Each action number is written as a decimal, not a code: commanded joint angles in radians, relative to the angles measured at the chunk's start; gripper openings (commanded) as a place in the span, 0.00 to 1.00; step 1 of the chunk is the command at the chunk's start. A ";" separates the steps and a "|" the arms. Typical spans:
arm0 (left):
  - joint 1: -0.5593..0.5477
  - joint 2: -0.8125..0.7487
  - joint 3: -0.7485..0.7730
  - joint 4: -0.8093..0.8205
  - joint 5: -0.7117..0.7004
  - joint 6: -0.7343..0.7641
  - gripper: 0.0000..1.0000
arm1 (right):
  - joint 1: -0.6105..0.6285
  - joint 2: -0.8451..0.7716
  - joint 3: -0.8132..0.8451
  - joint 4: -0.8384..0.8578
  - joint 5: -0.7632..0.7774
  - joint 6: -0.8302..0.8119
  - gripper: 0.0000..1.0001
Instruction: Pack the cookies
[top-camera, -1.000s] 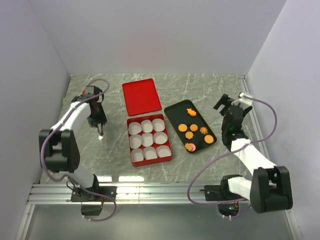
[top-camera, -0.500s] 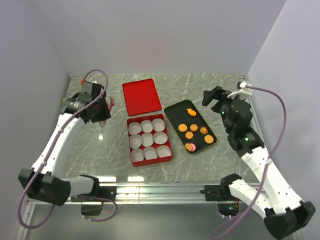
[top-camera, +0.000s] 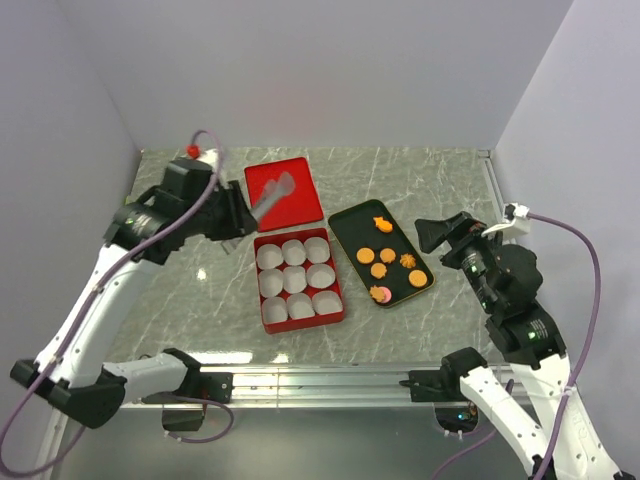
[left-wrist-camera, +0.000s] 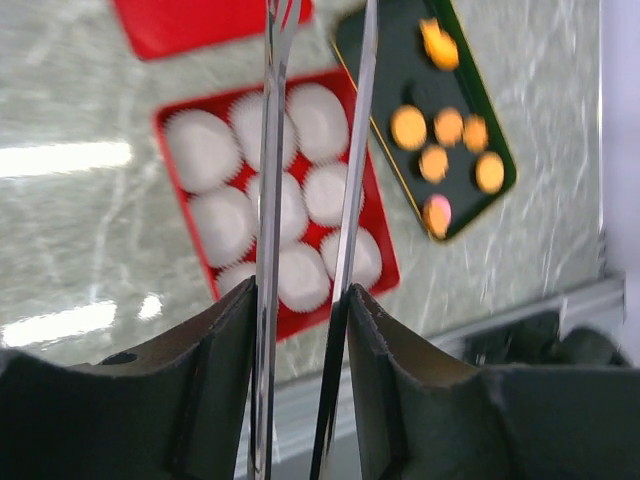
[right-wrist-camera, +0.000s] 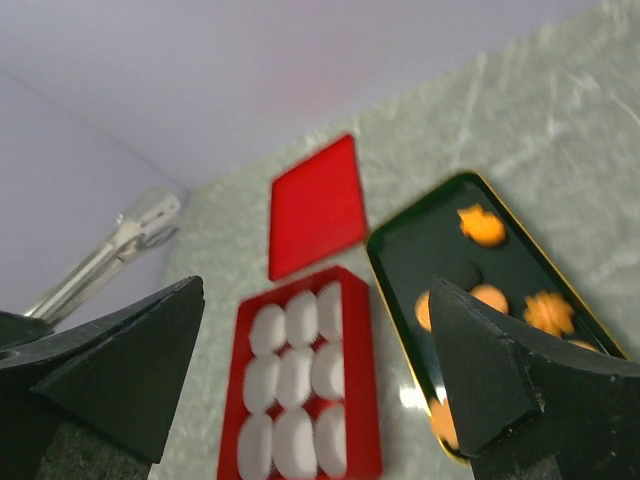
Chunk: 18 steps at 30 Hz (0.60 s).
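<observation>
Several cookies lie on a black tray right of centre: mostly round orange ones, an irregular orange one at the far end and a pink one at the near end. They also show in the left wrist view and the right wrist view. My left gripper is shut on metal tongs and holds them in the air over the red lid's left edge. The tong blades stand apart. My right gripper is open and empty, above the table right of the tray.
A red box holding several white paper cups stands at the centre, left of the tray. Its flat red lid lies behind it. Walls close in the left, back and right sides.
My left arm has risen from the table at the left and swung right toward the lid with the tongs. My right arm has lifted and drawn nearer, its gripper now pointing at the tray.
</observation>
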 joint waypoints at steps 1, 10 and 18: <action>-0.101 0.063 0.032 0.046 0.058 -0.003 0.45 | -0.003 0.046 0.093 -0.184 0.056 -0.006 1.00; -0.399 0.238 0.095 0.086 -0.069 -0.001 0.50 | -0.003 0.043 0.196 -0.387 0.122 -0.095 1.00; -0.489 0.408 0.156 0.072 -0.175 -0.006 0.50 | -0.005 -0.029 0.152 -0.424 0.087 -0.079 1.00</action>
